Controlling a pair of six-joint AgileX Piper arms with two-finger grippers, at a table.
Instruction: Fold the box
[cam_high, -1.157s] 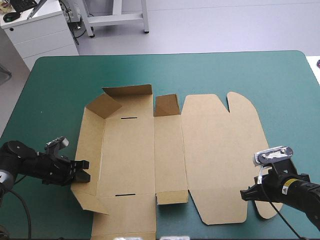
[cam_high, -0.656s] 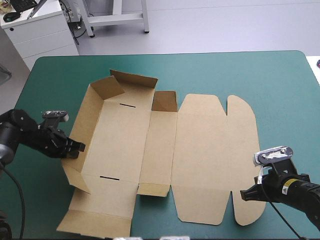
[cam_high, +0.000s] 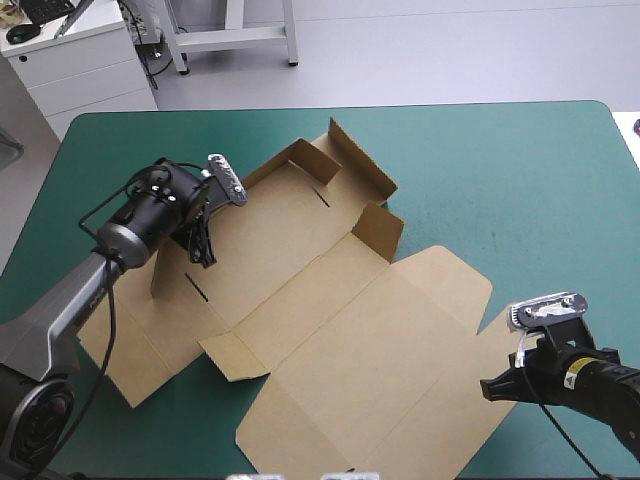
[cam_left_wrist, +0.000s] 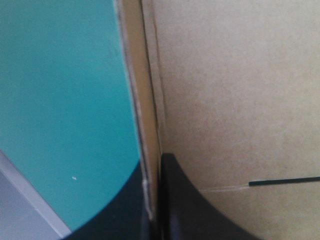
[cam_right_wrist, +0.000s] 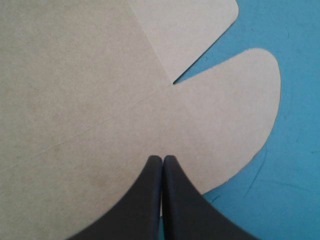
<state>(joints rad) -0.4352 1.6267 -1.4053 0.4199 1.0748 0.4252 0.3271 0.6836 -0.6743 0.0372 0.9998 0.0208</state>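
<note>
The brown box (cam_high: 330, 300) lies as a cut sheet turned slantwise across the teal-green table (cam_high: 500, 170), with short walls raised at its far end. My left gripper (cam_high: 205, 255) is shut on the raised side wall at the sheet's left. In the left wrist view that wall's edge (cam_left_wrist: 145, 100) runs straight between the black fingers of this gripper (cam_left_wrist: 152, 167). My right gripper (cam_high: 487, 388) sits at the near right by the lid's corner. In its wrist view that gripper (cam_right_wrist: 162, 157) is shut, its tips over the rounded lid flap (cam_right_wrist: 225, 115), with no board between the fingers.
Bare teal-green cover (cam_high: 520, 200) stretches over the far right of the table. The table's left edge (cam_left_wrist: 30, 190) shows well away from the left gripper. A thin slot (cam_left_wrist: 285, 181) is cut in the box floor.
The left gripper has swung toward the table's far side with the wall in its grasp, turning the whole sheet slantwise. The right gripper has stayed in place.
</note>
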